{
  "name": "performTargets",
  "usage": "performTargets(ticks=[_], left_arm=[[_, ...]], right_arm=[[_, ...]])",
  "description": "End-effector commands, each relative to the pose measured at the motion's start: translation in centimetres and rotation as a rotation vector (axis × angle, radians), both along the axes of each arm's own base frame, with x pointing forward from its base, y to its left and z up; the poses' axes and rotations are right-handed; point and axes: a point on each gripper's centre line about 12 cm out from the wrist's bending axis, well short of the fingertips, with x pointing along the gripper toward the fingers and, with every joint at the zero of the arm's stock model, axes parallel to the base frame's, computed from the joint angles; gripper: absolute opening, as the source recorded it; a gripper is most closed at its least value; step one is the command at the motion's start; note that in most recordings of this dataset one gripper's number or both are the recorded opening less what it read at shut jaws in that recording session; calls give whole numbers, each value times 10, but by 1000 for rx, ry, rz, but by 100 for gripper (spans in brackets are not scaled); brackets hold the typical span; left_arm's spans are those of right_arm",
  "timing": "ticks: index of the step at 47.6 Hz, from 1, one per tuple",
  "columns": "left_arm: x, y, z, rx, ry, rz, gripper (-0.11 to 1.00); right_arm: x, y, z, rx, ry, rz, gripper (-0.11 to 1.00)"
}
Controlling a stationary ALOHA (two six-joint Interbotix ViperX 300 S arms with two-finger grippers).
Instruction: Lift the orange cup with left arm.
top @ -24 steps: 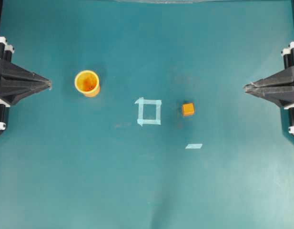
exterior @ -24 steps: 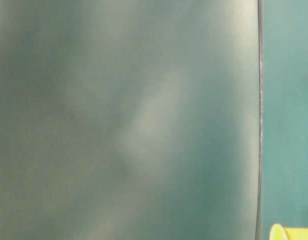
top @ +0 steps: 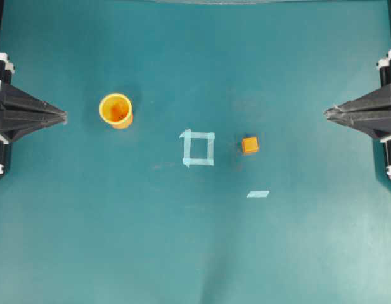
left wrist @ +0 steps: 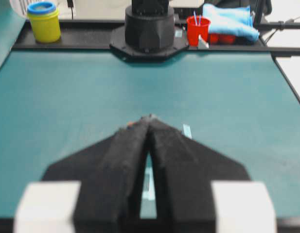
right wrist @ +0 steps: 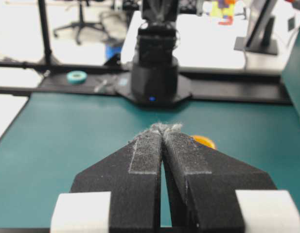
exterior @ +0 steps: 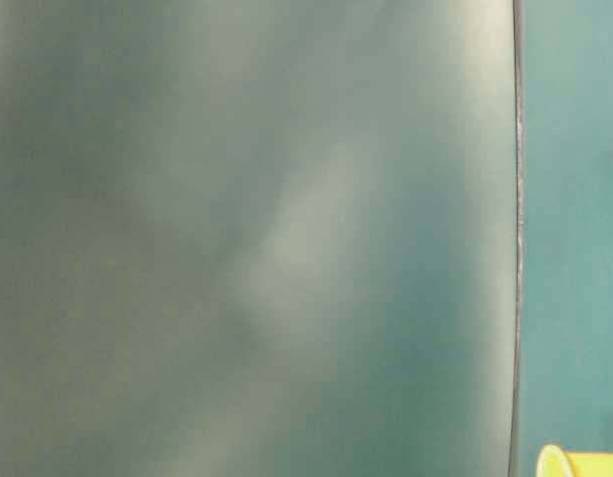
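Grippers both sit at the table edges, and we see the left gripper (top: 64,116) with its fingertips pressed together on nothing, pointing toward the orange cup (top: 116,110), which stands upright on the teal table (top: 195,253) near it but apart. Across the way the right gripper (top: 327,114) is likewise clenched and empty. Between them lie the tape square (top: 198,148) and, just beside it, the small orange cube (top: 249,145).

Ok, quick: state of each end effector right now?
Left end effector: closed, holding nothing; the orange cup stands apart from it.
Right end effector: closed, holding nothing.
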Motion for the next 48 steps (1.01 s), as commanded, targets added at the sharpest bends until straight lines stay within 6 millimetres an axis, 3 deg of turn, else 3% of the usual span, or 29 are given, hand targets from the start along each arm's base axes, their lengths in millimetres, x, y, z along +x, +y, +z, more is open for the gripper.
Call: performTargets(ticks=[1,9,16,21,31,48], left_arm=[[0,0,9,6,-2,-2,1],[-1,0,3,8,55,-2,11],[-2,0,-1,9,86,0,34],[-2,0,-2,11,95,0,56],[-2,12,-7,18,111,60,79],[-6,58,-40,-10,218,299,85]], right_arm=[[1,0,13,-3,-34,0,-1],[1,0,13,-3,-34,0,-1],[1,0,12,-3,-31,0,0],[1,0,12,-3,-31,0,-1],[1,0,11,-6,-28,1,-1],[2,0,9,-8,-5,0,-1]])
